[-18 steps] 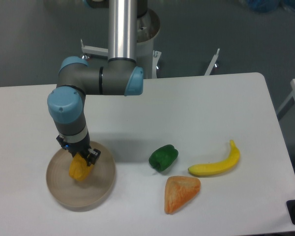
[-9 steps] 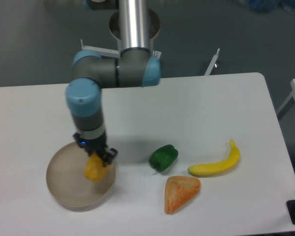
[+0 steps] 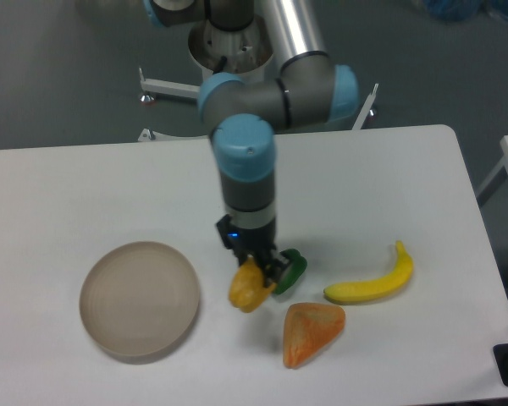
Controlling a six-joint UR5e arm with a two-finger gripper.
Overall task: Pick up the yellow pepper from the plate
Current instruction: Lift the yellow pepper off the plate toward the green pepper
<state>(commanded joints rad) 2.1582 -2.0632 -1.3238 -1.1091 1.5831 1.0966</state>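
One fixed camera gives us the whole table, and against half a second ago we see the arm has swung right, carrying the yellow pepper (image 3: pixel 248 288) off the plate (image 3: pixel 140 298). The gripper (image 3: pixel 257 272) is clamped on the yellow pepper, which now sits in its fingers out to the right of the plate's rim, over the white table (image 3: pixel 85 194); it hangs well above the surface. The plate lies bare at the front left where it was. The green pepper (image 3: pixel 293 266) is just behind and right of the held pepper, partly hidden by the gripper. The orange wedge (image 3: pixel 311 331) lies near the front right of the yellow pepper, and the banana (image 3: pixel 372 281) rests farther right, both where they lay before.
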